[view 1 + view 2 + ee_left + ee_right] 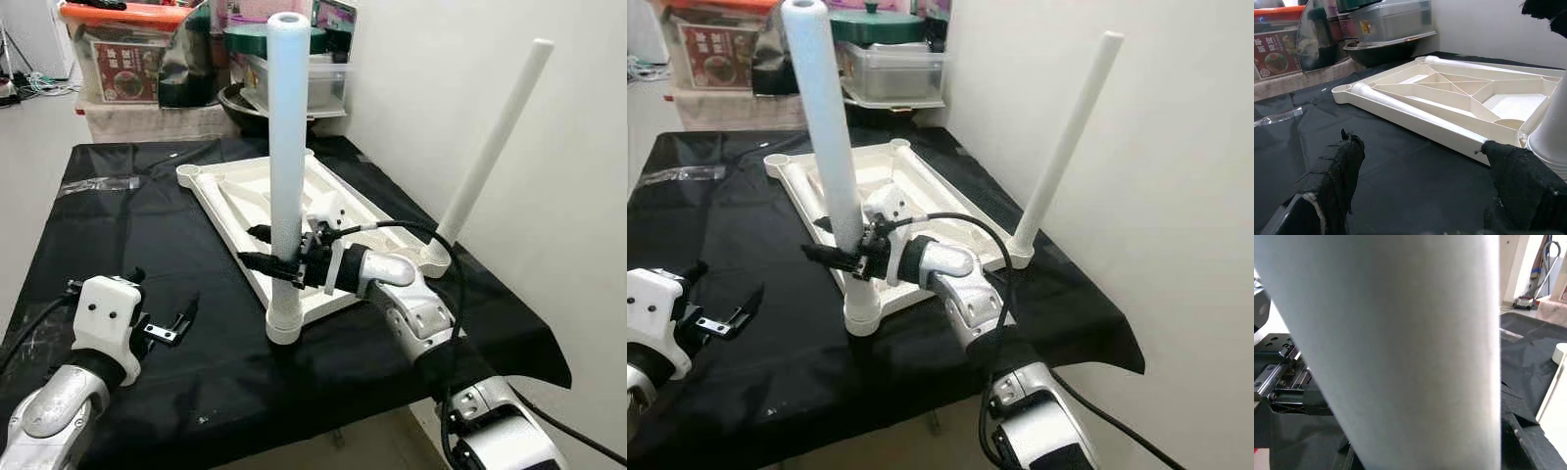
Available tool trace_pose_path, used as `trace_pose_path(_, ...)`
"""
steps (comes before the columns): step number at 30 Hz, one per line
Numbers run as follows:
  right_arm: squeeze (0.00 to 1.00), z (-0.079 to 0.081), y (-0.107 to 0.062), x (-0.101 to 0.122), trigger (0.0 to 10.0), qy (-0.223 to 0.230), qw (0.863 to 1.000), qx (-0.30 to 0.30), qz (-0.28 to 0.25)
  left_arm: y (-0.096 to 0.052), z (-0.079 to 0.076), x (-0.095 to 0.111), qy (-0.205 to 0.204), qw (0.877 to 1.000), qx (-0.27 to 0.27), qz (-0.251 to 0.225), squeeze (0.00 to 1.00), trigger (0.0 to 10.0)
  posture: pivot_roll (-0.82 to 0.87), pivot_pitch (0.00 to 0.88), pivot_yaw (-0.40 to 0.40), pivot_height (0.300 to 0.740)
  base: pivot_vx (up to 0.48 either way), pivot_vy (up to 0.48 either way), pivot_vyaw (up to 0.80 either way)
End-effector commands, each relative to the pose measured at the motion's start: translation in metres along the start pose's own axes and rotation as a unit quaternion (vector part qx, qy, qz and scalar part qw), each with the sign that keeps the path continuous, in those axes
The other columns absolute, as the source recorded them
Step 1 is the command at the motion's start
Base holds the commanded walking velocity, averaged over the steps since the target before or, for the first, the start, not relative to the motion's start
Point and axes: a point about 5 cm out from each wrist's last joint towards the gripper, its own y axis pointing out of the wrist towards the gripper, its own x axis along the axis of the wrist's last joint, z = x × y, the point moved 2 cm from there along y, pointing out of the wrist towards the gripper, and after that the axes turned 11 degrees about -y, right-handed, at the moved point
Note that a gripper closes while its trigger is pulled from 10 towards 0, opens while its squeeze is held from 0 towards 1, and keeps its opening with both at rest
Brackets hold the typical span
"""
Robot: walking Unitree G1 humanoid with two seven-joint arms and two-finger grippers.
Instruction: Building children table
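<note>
Black cloth point(127, 215): covers the work table across the lower and middle frame, creased, with a strip of clear plastic near its left edge.
Left gripper point(167, 323): lower left of the frame, low over the cloth, fingers spread apart and holding nothing, just short of the tabletop's near corner.
Right gripper point(263, 249): centre of the frame, fingers clenched around the lower part of the near leg.
Near leg point(285, 166): white tube standing upright in the socket at the tabletop's near corner, centre frame.
Tabletop point(230, 201): white plastic, lying upside down on the cloth, ribbed underside up, centre frame.
Second leg point(490, 147): standing in the right-hand corner socket, tilted rightward toward the wall point(578, 196).
Storage boxes point(122, 59): stacked with a lidded container in the upper left, beyond the table.
</note>
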Motion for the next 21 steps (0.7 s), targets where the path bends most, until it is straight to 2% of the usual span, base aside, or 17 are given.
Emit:
trace_pose_path(1,0.00,0.006,-0.008,-0.025,0.0,0.061,0.997,0.004,0.036,0.000,-0.003,-0.001,-0.008,1.000,-0.002,0.002,0.00,10.0,0.16,0.000,-0.131,0.740,0.000,0.000,0.00)
trace_pose_path(2,0.00,0.005,-0.007,-0.025,0.0,0.078,0.996,0.000,0.033,0.000,-0.003,-0.001,-0.011,1.000,-0.002,0.003,0.00,10.0,0.16,0.000,-0.131,0.740,0.000,0.000,0.00)
trace_pose_path(10,0.00,-0.001,-0.005,-0.028,0.0,0.109,0.993,-0.025,0.025,0.000,-0.002,-0.001,-0.014,1.000,0.002,0.002,0.00,10.0,0.17,0.000,-0.130,0.740,0.000,0.000,0.00)
trace_pose_path(17,0.00,-0.005,-0.003,-0.033,0.0,0.112,0.991,-0.066,0.031,0.000,0.000,-0.001,-0.015,1.000,0.007,0.001,0.00,10.0,0.17,0.000,-0.128,0.740,0.000,0.000,0.00)
trace_pose_path(18,0.00,-0.019,-0.006,-0.042,0.0,0.140,0.974,-0.167,0.057,-0.001,0.001,0.000,-0.015,1.000,0.011,-0.001,0.00,10.0,0.17,0.000,-0.131,0.740,0.000,0.000,0.00)
trace_pose_path(19,0.00,-0.019,-0.006,-0.042,0.0,0.140,0.974,-0.167,0.057,-0.001,0.001,0.000,-0.015,1.000,0.011,-0.001,0.00,10.0,0.17,0.000,-0.131,0.740,0.000,0.000,0.00)
trace_pose_path(20,0.00,-0.031,-0.017,-0.056,0.0,0.146,0.941,-0.286,0.108,-0.001,0.004,0.002,-0.014,1.000,0.017,-0.004,0.00,10.0,0.16,0.000,-0.126,0.740,0.000,0.000,0.00)
trace_pose_path(21,0.00,-0.031,-0.017,-0.056,0.0,0.146,0.941,-0.286,0.108,-0.001,0.004,0.002,-0.014,1.000,0.017,-0.004,0.00,10.0,0.16,0.000,-0.126,0.740,0.000,0.000,0.00)
